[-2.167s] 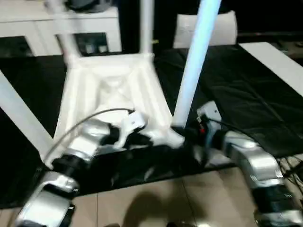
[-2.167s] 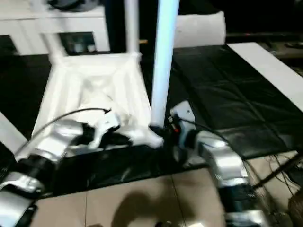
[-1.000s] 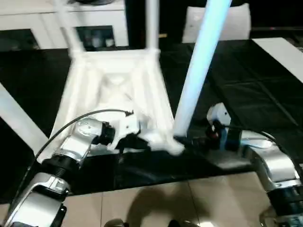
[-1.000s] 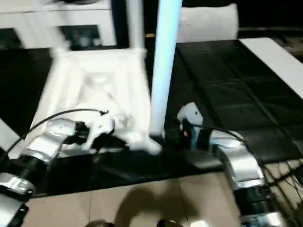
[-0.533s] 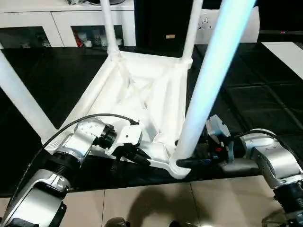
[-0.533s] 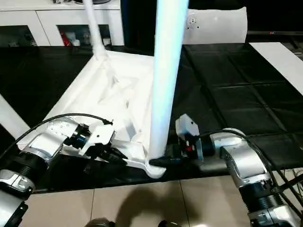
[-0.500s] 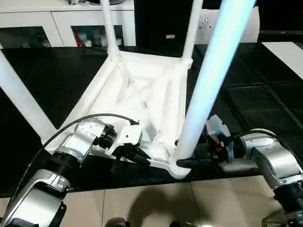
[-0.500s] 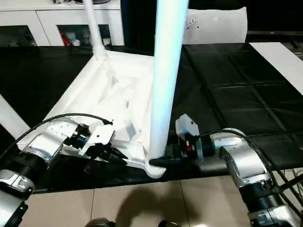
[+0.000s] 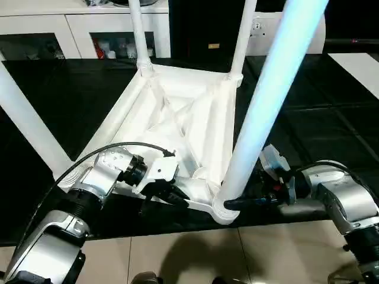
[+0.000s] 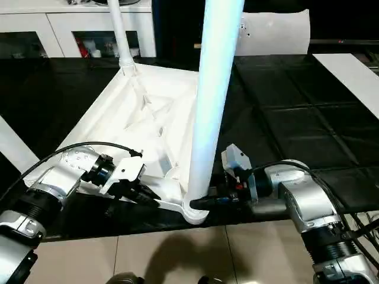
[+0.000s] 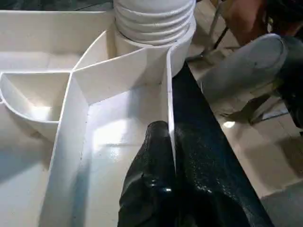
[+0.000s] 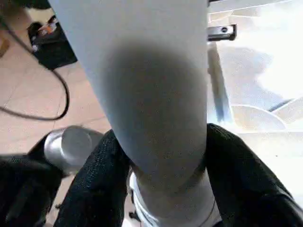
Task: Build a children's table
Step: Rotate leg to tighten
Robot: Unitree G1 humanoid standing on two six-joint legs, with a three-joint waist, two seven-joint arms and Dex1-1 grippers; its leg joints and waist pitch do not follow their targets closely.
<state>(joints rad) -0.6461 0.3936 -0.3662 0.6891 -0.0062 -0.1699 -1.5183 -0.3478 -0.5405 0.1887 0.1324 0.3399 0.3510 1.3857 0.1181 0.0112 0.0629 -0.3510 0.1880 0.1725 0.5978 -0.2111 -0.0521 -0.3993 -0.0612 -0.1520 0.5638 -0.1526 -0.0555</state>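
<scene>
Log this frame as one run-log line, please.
left gripper: jaws pinch rim of upturned white plastic table top | right gripper: jaws clasp near round white leg at its corner socket

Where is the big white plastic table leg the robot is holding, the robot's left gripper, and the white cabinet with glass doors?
Big white plastic table leg (image 9: pixel 263 112): left eye view, middle of its shaft.
Left gripper (image 11: pixel 171 142): left wrist view, fingertips pinching the upside-down tabletop's rim.
White cabinet with glass doors (image 9: pixel 83 23): left eye view, its door frame.
</scene>
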